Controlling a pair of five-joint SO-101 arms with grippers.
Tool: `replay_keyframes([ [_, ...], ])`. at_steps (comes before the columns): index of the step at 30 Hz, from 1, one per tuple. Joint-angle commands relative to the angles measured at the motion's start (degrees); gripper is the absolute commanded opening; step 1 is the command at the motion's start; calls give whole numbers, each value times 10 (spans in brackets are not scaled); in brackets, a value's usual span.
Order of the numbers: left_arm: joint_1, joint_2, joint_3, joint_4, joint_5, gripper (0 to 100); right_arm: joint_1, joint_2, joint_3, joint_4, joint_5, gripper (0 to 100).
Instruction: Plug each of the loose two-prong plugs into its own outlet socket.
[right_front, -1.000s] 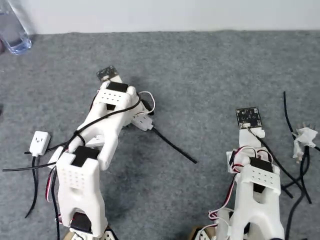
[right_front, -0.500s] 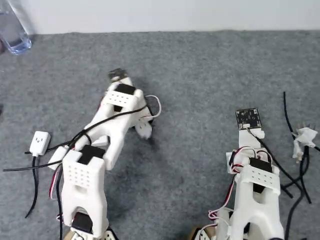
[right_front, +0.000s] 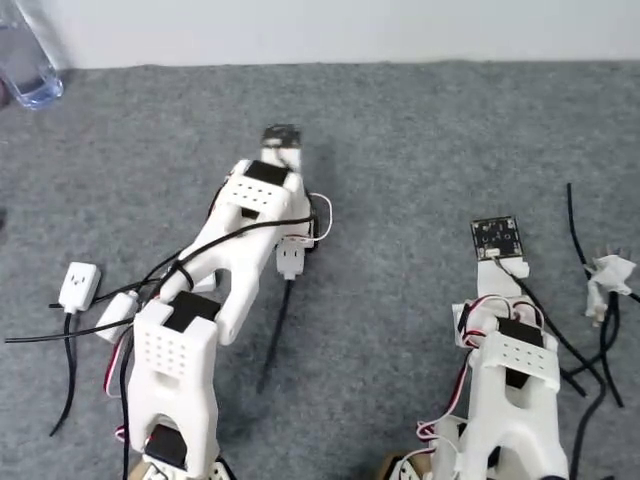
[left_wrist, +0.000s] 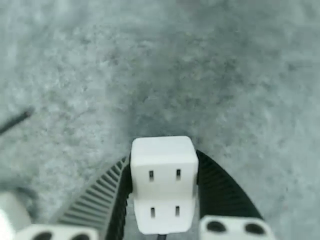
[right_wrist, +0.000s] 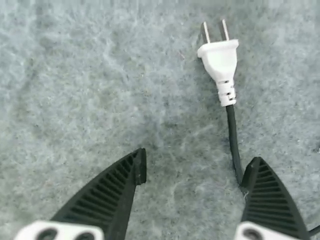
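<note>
Left wrist view, my left pincer (left_wrist: 164, 159): pressed onto the white outlet socket (left_wrist: 164, 187), one ribbed finger on each side. The socket's slots face the camera, and none has a plug in it.
Right wrist view, my right pincer (right_wrist: 199, 159): spread wide and pinching nothing, over the grey carpet (right_wrist: 75, 80).
Nearest plug: a white two-prong plug (right_wrist: 219, 56) lies flat just beyond my right fingertips, prongs pointing away from me. Its black cord (right_wrist: 232, 135) runs back to one finger; I cannot tell whether it touches it.
High view, held socket: it sits at the tip of my left arm near the middle of the carpet, and its dark cable (right_front: 275, 340) trails back toward the arm's base.
Farther out: a second socket (right_front: 78, 285) lies at the left side, well apart from both pincers. A white plug (right_front: 606, 270) lies at the far right; I cannot tell if it is the one my right wrist camera sees.
Progress: as I judge it, nothing is mated yet. One socket is in hand, and every plug is left to do.
</note>
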Motion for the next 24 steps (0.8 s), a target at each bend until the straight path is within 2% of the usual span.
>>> replay_keyframes([
  [1, 15, -4, -66, 80, -140, 104, -4, -1, -4, -13, 4, 299],
  [4, 13, -4, -100, 133, -234, 104, -4, -1, -4, -13, 4, 299],
  [11, 20, -4, -118, 223, -535, 104, -4, -1, -4, -13, 4, 299],
  [16, 47, -36, -115, 226, -608, 107, -4, 0, -4, -14, 4, 299],
  [24, 186, -103, -37, 207, -702, 107, 22, -6, -7, -14, 0, 299],
])
